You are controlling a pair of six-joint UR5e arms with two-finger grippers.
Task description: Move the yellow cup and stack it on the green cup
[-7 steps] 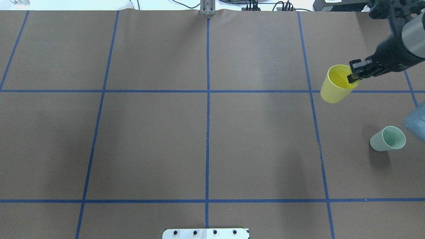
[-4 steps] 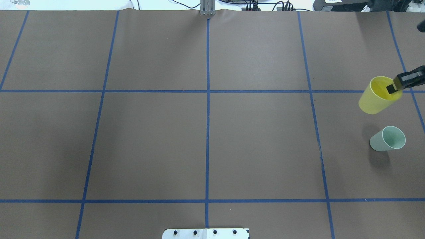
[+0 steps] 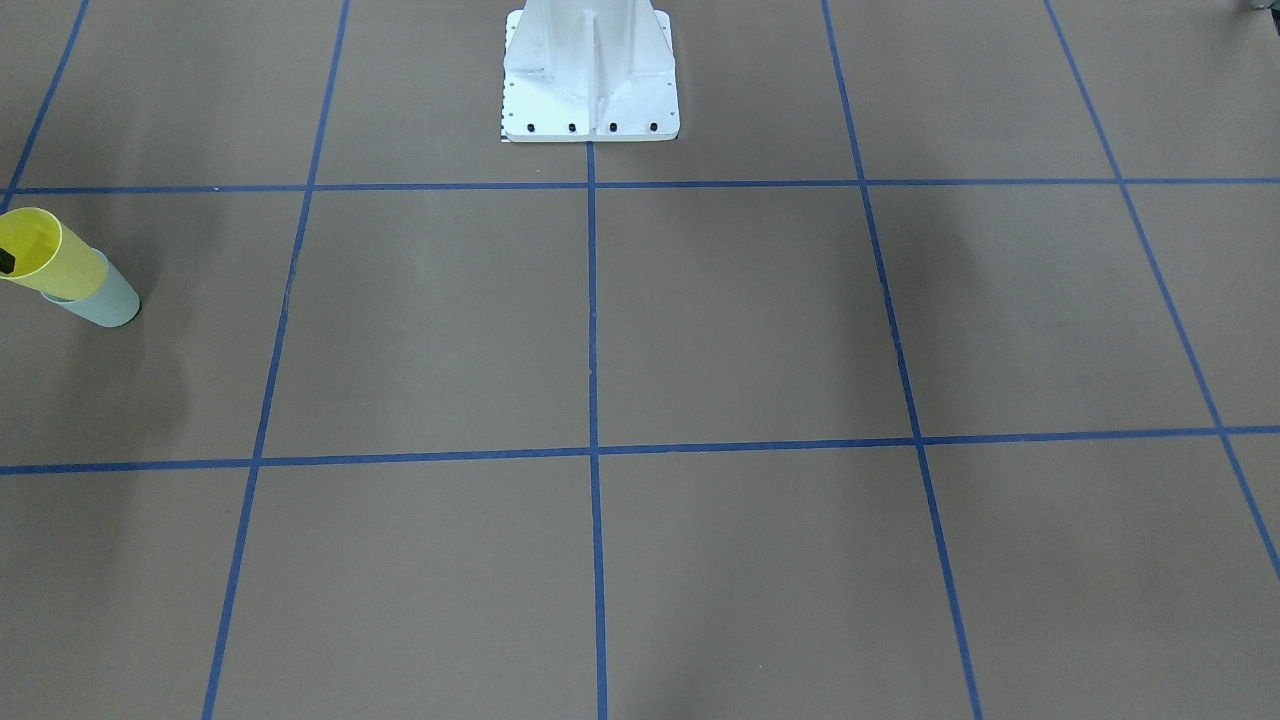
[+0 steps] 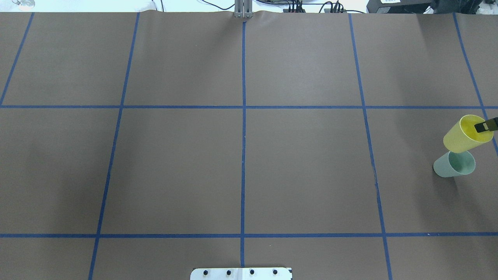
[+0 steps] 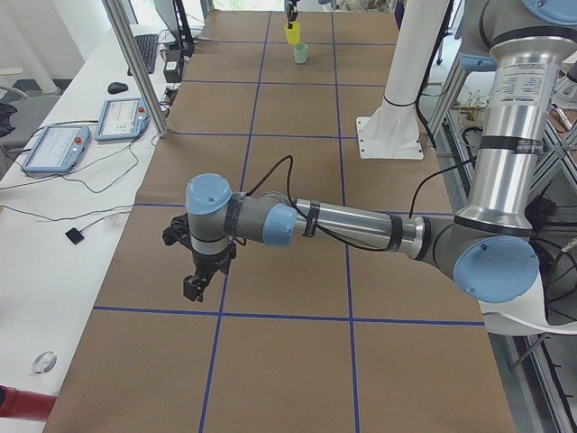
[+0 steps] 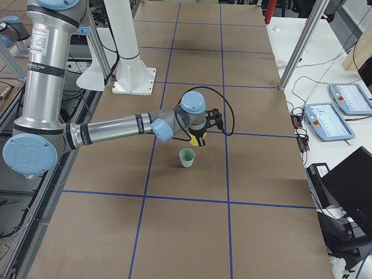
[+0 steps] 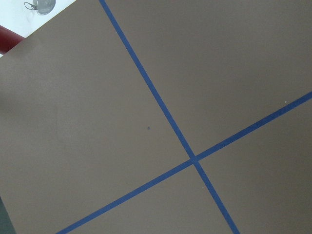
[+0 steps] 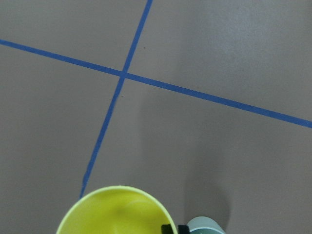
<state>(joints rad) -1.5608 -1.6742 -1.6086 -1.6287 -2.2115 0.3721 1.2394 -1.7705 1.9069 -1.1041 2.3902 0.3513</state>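
Observation:
The yellow cup (image 4: 466, 135) hangs tilted at the table's right edge, and its base overlaps the rim of the green cup (image 4: 453, 164). The green cup stands upright on the table. My right gripper (image 4: 486, 126) is shut on the yellow cup's rim, with one finger inside it. The front-facing view shows the yellow cup (image 3: 45, 258) lying across the top of the green cup (image 3: 102, 299). The right wrist view shows the yellow rim (image 8: 114, 210) and a sliver of the green cup (image 8: 205, 226). My left gripper (image 5: 193, 287) hovers over bare table far off; it is open and empty.
Brown paper with a blue tape grid covers the table. The white robot base plate (image 4: 241, 273) sits at the near middle edge. Tablets (image 6: 326, 120) and cables lie on the side bench beyond a metal post (image 6: 302, 43).
My right gripper has carried the yellow cup right and toward the near side, from well left of the green cup to just over it. The green cup has not moved.

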